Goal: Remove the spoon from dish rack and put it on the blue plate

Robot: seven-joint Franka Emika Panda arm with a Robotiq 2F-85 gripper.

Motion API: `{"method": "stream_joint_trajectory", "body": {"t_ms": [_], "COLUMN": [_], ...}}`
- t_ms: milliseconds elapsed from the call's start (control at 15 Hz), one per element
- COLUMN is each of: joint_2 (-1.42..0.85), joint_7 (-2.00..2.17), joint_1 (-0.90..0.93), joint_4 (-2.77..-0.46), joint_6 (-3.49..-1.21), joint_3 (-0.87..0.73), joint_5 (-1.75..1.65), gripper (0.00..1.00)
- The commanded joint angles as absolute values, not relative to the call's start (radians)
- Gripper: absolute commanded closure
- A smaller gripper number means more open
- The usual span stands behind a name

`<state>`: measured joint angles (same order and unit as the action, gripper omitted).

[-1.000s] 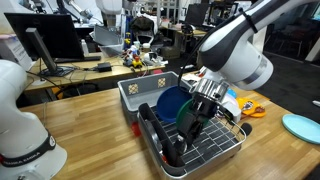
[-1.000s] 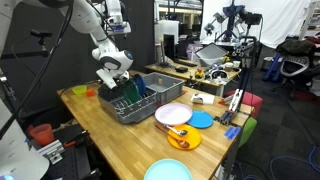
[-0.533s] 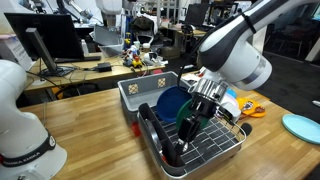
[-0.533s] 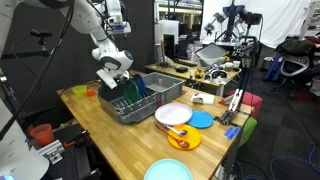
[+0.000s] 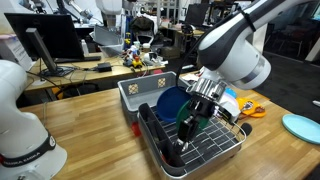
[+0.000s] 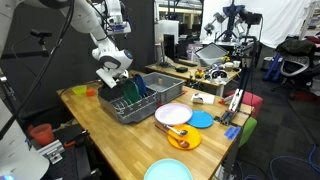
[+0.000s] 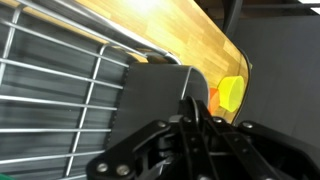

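The dish rack [image 5: 215, 148] is a silver wire rack on a black base, and it also shows in the other exterior view [image 6: 125, 108]. My gripper [image 5: 188, 126] reaches down into it beside a black holder [image 7: 150, 100]. In the wrist view the gripper [image 7: 192, 104] is shut, with a thin dark handle, apparently the spoon [image 7: 186, 100], pinched between its fingertips. The rest of the spoon is hidden. The pale blue plate [image 5: 301, 126] lies flat on the table well away from the rack, and appears again at the table's near end [image 6: 168, 171].
A grey tub [image 5: 143, 90] adjoins the rack, and a dark blue plate [image 5: 172, 102] stands upright by my gripper. Pink [image 6: 173, 113], blue [image 6: 202, 119] and orange [image 6: 181, 139] plates lie on the wooden table [image 6: 105, 135]. A yellow-orange object [image 7: 230, 95] sits beyond the rack.
The jaws have gone from open to shut around the thin handle in the rack. The arm has hardly moved.
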<state>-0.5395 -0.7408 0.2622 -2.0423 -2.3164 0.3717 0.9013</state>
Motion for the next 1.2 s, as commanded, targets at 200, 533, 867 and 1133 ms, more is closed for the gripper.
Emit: {"method": "stream_joint_trajectory", "body": {"t_ms": [200, 533, 867, 1133], "joint_2": [-0.512, -0.428, -0.298, -0.167], "joint_7": [-0.748, -0.695, -0.663, -0.664], "joint_1": [0.246, 0.257, 0.267, 0.274], "joint_4": [-2.052, -2.085, -2.143, -2.211], "joint_6": [-2.292, -2.292, -2.341, -2.411], "joint_3": [0.392, 0.400, 0.393, 0.384], "joint_5": [0.929, 0.928, 0.926, 0.949], "gripper": [0.98, 0.98, 0.98, 0.98]}}
